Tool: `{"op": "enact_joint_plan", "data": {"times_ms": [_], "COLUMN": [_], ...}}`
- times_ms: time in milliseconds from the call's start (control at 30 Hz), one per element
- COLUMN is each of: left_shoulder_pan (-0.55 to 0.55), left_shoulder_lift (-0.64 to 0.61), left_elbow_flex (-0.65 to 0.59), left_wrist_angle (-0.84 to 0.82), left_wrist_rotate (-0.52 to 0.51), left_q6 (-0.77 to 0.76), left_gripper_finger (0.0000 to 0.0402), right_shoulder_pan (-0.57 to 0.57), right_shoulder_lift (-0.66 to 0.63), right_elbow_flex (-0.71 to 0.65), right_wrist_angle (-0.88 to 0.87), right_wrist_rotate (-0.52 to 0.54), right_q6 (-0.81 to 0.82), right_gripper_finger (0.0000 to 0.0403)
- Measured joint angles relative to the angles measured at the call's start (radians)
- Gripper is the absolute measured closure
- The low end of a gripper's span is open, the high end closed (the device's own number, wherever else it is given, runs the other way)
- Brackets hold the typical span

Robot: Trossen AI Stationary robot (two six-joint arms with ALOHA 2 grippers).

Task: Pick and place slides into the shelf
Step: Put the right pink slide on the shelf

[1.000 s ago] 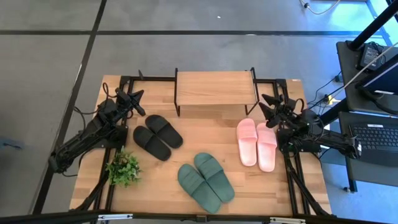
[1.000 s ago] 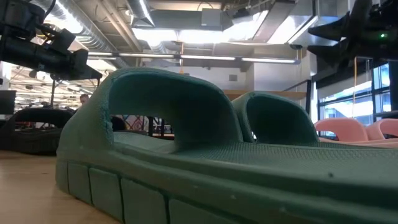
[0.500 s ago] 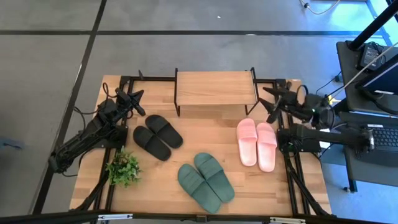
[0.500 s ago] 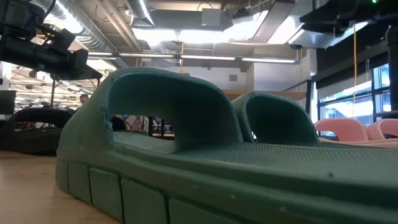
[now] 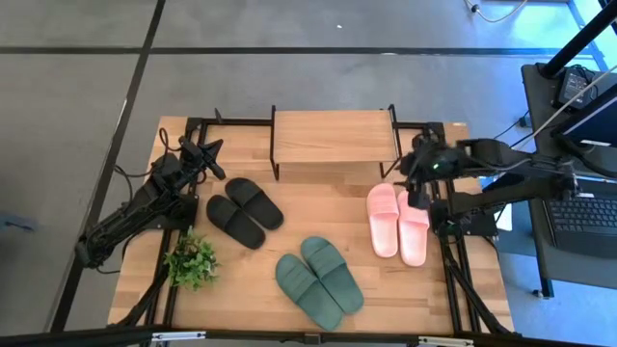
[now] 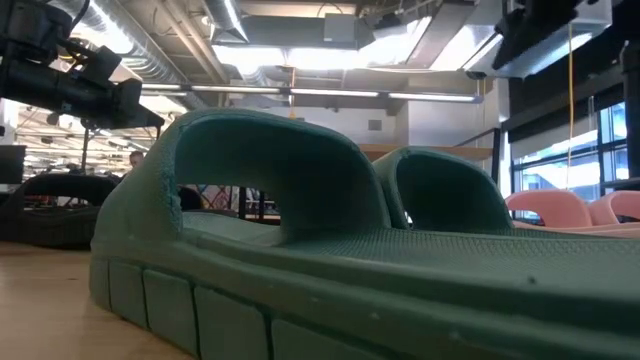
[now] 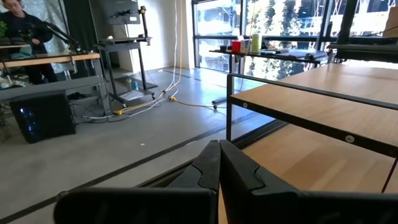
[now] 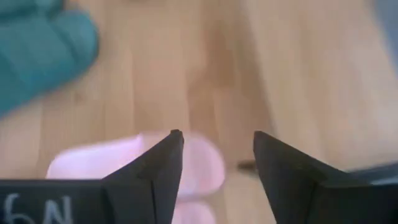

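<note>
The right pincer [image 5: 416, 183] hangs over the pale pink slides [image 5: 399, 222], above their end nearest the shelf [image 5: 334, 138]. Its two fingers [image 8: 163, 163] stand apart with nothing between them; in the right wrist view a pink slide [image 8: 134, 171] lies below and just past the fingertips, not yet touched. I judge the step in hand to be the approach to the first pair, so the task is only at its beginning: the shelf carries no slide on its top board.

The dark green slides [image 5: 319, 280] and the black slides [image 5: 245, 211] lie on the counter [image 5: 318, 207], well apart from this pincer, on the far side of the pink pair. The left pincer [image 5: 213, 146] waits clenched and empty beside the shelf's other end.

Next, the right pincer probably must come down so that one finger goes under the strap or both take an edge of the slide, then clench.
</note>
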State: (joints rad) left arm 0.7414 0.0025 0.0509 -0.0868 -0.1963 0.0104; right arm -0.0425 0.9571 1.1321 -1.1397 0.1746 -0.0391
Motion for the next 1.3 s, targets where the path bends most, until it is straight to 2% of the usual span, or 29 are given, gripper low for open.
{"op": "enact_joint_plan", "data": {"times_ms": [233,467,633,733,900,1167,1300], "left_shoulder_pan": [0.0,0.0,0.0,0.0,0.0,0.0,0.0], "left_shoulder_lift": [0.0,0.0,0.0,0.0,0.0,0.0,0.0], "left_elbow_flex": [0.0,0.0,0.0,0.0,0.0,0.0,0.0], "left_wrist_angle": [0.0,0.0,0.0,0.0,0.0,0.0,0.0], "left_wrist_rotate": [0.0,0.0,0.0,-0.001,-0.001,-0.001,-0.001], "left_q6": [0.0,0.0,0.0,0.0,0.0,0.0,0.0], "left_gripper_finger": [0.0401,0.0401,0.0401,0.0401,0.0401,0.0401,0.0401], "right_shoulder_pan": [0.188,0.406,0.564,0.626,0.677,0.676,0.676], "right_shoulder_lift": [0.154,0.232,0.238,0.239,0.239,0.239,0.239], "right_elbow_flex": [0.0,-0.05,-0.146,-0.216,-0.331,-0.491,-0.528], "right_wrist_angle": [-0.245,-0.259,-0.246,-0.204,-0.139,0.045,0.076], "right_wrist_rotate": [0.015,0.05,0.129,0.146,0.145,0.146,0.147], "right_q6": [0.256,0.523,0.725,0.791,0.824,0.823,0.867], "right_gripper_finger": [0.0238,0.0258,0.0269,0.0274,0.0275,0.0275,0.0276]}}
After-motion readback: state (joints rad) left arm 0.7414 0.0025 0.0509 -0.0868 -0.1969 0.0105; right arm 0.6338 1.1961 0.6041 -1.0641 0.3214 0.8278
